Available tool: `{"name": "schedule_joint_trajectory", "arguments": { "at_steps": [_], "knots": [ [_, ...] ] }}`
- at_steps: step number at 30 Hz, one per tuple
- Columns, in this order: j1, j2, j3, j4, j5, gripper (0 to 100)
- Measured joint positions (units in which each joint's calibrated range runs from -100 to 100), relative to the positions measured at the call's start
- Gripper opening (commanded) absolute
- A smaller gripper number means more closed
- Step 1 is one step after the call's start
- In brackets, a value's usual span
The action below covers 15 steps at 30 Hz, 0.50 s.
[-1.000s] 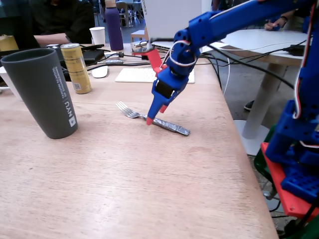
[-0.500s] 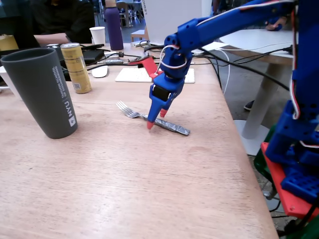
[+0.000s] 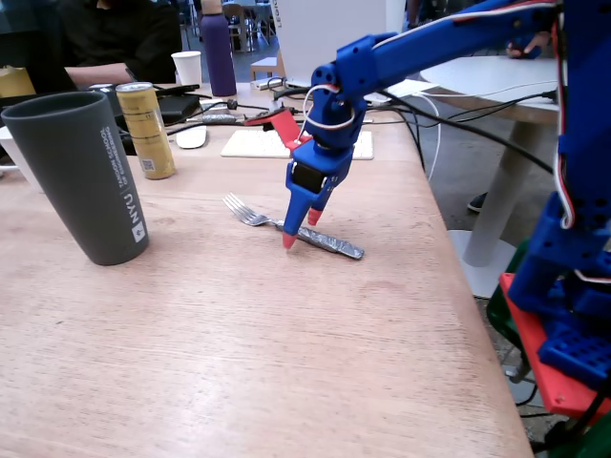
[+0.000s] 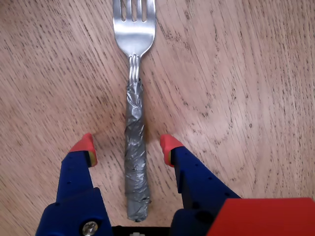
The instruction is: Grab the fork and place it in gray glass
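The fork [image 3: 250, 215] lies flat on the wooden table, tines to the left and foil-wrapped handle to the right in the fixed view. My blue gripper [image 3: 300, 229] with red fingertips points down at the table and is open, one finger on each side of the handle. In the wrist view the fork [image 4: 133, 44] runs straight up the middle, and the gripper [image 4: 126, 145] straddles its wrapped handle without touching it. The gray glass [image 3: 81, 172], with white NYU lettering, stands upright at the left, well apart from the fork.
A gold can [image 3: 146, 129] stands behind the glass. Farther back are a white paper cup [image 3: 188, 67], a purple bottle [image 3: 219, 52], a white mouse [image 3: 191, 137] and a keyboard [image 3: 258, 143]. The table's right edge [image 3: 449, 258] runs close to the arm base.
The gripper has come down, and its fingertips now sit at table level on either side of the fork handle. The fork and the glass have not moved.
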Motion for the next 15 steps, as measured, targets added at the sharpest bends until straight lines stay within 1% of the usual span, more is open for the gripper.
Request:
{"name": "schedule_joint_trajectory", "arguments": {
  "at_steps": [3, 4, 6, 9, 15],
  "knots": [
    [0.0, 0.0, 0.0, 0.0, 0.0, 27],
    [0.0, 0.0, 0.0, 0.4, 0.2, 22],
    [0.0, 1.7, -0.8, 2.8, 0.4, 1],
    [-0.8, 4.7, -6.0, 5.9, 0.4, 0],
    [-0.8, 4.9, -6.5, 6.2, 0.4, 0]
  ]
}}
